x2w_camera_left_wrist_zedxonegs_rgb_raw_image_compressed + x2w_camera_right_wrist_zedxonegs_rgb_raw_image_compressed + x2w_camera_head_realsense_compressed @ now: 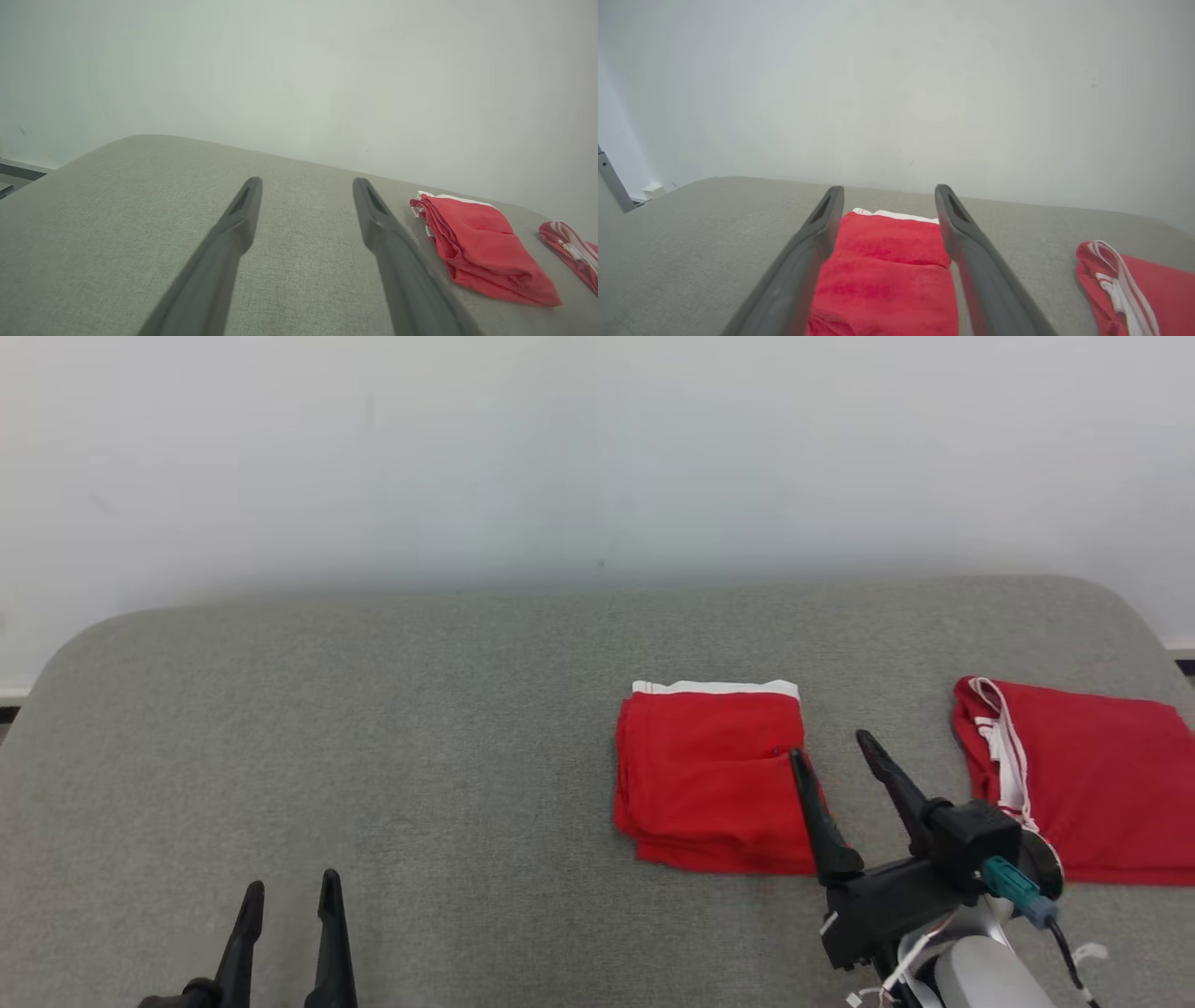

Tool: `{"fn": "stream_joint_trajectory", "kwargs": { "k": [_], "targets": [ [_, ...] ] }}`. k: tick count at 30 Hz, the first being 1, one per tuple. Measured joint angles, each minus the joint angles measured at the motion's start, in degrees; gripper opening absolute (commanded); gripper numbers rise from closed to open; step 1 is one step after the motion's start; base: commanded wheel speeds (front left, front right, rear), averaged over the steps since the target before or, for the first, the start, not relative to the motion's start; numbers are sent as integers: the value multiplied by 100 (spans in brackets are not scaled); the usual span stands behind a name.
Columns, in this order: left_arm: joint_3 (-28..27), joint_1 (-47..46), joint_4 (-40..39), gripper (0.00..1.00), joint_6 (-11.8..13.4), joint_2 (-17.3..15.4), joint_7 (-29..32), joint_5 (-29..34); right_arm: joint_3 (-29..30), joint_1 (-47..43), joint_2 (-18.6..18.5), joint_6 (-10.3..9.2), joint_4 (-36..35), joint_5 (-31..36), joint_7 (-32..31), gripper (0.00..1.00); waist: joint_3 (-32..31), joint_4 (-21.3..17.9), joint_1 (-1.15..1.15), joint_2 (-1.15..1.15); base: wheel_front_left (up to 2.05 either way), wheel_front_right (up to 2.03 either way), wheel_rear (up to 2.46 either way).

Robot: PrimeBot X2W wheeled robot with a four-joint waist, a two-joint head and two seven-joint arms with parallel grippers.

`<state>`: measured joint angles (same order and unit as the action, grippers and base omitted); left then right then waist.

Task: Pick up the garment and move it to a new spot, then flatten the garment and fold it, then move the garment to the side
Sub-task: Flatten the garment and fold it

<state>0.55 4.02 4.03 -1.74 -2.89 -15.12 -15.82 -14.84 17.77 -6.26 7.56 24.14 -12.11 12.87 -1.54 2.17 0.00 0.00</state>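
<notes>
Head view: R gripper (834, 751) hovers over near edge of folded red garment (709, 784), centre-right on grey fabric surface (373, 709), jaws apart, nothing held, angled up-left; L gripper (290, 882) low at front-left, jaws apart.

The right claw (888, 195) holds its two long dark fingers (817, 242) spread wide, with nothing gripped between them. Framed by them lies a folded red cloth garment (887, 275) with a white band along its far edge, flat on the grey fabric-covered counter (691, 242). Whether the fingers touch the cloth cannot be told. Well apart to the right lies a second red cloth garment (1157, 289) with white trim and cords along its left side. A pale plain wall (896, 93) rises behind the counter.
</notes>
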Motion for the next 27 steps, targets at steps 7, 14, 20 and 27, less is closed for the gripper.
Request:
{"fn": "stream_joint_trajectory", "kwargs": {
  "k": [7,14,20,27],
  "targets": [
    [-140,23,-22,100,127,0,0,101,554,-617,-98,0,-611,326,-132,100,-159,-450,0,0,0,0,0],
    [-276,66,104,100,323,0,0,236,656,-936,-227,0,-614,359,-104,100,-320,-829,0,0,0,0,0],
    [-345,130,202,100,226,0,0,372,584,-987,-169,0,-354,-157,-45,100,-415,-1021,0,0,0,0,0],
    [-416,246,259,100,218,0,0,472,286,-881,-209,0,-74,-305,-113,100,-426,-1074,0,0,0,0,0]
  ]
}}
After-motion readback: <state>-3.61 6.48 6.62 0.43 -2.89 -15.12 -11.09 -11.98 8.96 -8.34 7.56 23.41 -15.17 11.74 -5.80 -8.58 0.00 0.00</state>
